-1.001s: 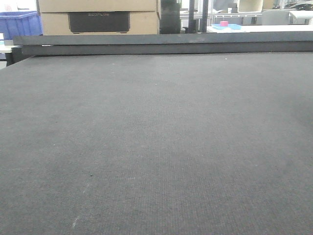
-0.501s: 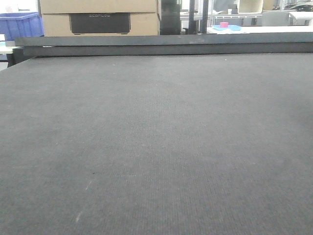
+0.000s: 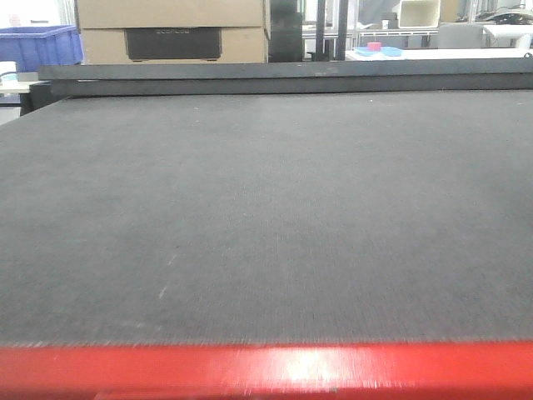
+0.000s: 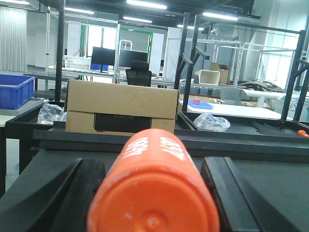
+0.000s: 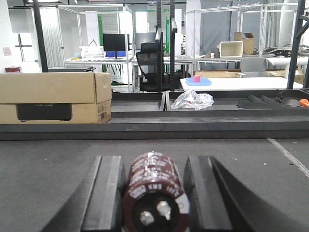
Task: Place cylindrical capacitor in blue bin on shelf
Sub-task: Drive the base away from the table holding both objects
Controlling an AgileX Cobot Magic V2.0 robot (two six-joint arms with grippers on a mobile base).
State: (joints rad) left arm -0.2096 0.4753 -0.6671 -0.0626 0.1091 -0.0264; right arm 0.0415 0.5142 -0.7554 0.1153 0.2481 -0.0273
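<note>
Above a broad grey-topped table (image 3: pixel 266 208) with a red front edge (image 3: pixel 266 371), my left gripper (image 4: pixel 155 208) is closed most of the way onto a cylindrical battery cell, a small orange can with white "4680" printed along its side. It lies lengthwise between my two black fingers (image 4: pixel 67 198), flat end toward the wrist camera, held clear over the grey top.

My right gripper (image 5: pixel 155 198) is drawn in likewise on a dark brown can-shaped cylinder (image 5: pixel 154 186) with two metal terminals on its near end, one black pad (image 5: pixel 110 193) pressed to each side.

Beyond the table's far rail sits a tan cardboard box (image 4: pixel 120 104) with a dark printed label. A blue plastic crate (image 4: pixel 14 89) stands at far left, well apart from both cylinders. The front-facing view shows only table and background; neither gripper appears there.
</note>
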